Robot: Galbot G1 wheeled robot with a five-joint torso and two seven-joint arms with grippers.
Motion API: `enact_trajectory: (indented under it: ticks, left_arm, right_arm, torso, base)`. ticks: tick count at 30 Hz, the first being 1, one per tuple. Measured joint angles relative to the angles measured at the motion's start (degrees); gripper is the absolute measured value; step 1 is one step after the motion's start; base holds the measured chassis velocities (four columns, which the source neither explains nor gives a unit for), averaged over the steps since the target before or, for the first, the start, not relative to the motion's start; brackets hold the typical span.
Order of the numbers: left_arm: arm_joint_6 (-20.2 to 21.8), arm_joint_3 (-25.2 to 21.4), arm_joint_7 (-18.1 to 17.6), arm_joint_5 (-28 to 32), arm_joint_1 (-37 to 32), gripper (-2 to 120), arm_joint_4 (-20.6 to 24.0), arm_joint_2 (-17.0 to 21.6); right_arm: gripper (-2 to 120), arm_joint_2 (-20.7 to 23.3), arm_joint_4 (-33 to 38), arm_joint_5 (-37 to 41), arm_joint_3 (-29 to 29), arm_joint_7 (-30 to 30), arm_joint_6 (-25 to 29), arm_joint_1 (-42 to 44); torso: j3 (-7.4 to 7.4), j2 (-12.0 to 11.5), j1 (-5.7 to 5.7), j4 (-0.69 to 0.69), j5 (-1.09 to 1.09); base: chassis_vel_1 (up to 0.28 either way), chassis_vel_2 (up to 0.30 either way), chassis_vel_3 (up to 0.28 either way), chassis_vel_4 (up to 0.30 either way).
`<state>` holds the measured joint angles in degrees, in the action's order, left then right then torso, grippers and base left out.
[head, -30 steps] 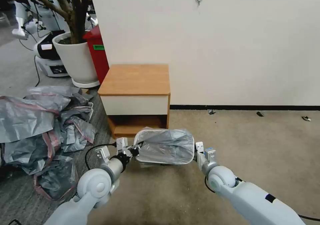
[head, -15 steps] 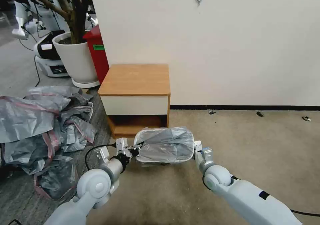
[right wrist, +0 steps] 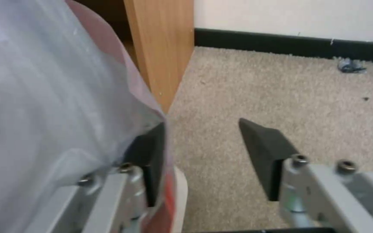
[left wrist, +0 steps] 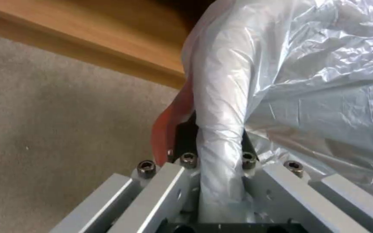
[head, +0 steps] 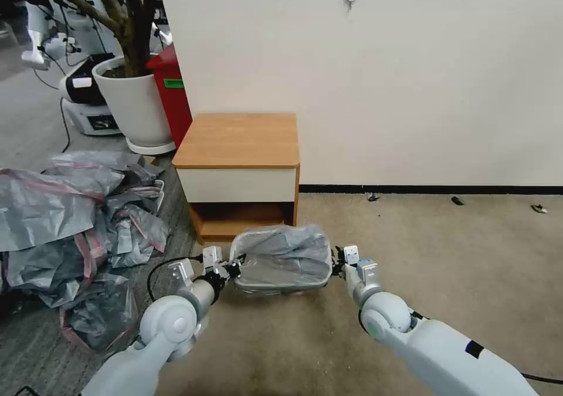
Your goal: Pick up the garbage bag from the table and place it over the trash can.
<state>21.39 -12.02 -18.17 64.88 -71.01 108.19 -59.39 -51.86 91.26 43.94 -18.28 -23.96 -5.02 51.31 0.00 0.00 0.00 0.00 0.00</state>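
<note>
The grey translucent garbage bag (head: 282, 256) lies draped over the trash can, of which only a pale strip of rim (head: 267, 289) peeks out below the plastic. They stand on the carpet just in front of the table (head: 237, 141). My left gripper (head: 230, 266) is at the bag's left side, shut on a fold of the bag (left wrist: 219, 152) beside its red drawstring (left wrist: 167, 132). At the bag's right side my right gripper (head: 337, 261) is open (right wrist: 204, 142). One black finger (right wrist: 152, 152) is against the bag (right wrist: 44, 97); the other (right wrist: 264, 145) is free over the carpet.
A heap of similar grey bags (head: 70, 220) covers the floor at left. Behind it stand a white plant pot (head: 135, 102) and a red bin (head: 173, 91). The wall lies behind the table. Open carpet (head: 446, 249) stretches to the right.
The bag has sunk lower and shifted slightly left, its right edge pulled in. The left gripper moved down with it, the right one moved up, opening at the bag's side.
</note>
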Motion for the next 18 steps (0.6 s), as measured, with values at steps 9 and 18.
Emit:
enact_trajectory:
  ticks: [9,18]
  left_arm:
    - [-0.2,-0.2,0.0,0.1,1.5,2,-1.2,-0.9]
    - [-0.3,-0.2,-0.1,-0.2,2.0,2,-2.2,-1.9]
  right_arm:
    - [90,2.8,3.0,-0.6,1.6,0.3,-0.5,1.9]
    - [100,4.5,8.0,1.5,4.5,0.3,-1.1,4.4]
  torso:
    - [0.0,0.0,0.0,0.0,0.01]
    - [0.0,0.0,0.0,0.0,0.0]
  base:
    - [0.0,0.0,0.0,0.0]
    - [0.0,0.0,0.0,0.0]
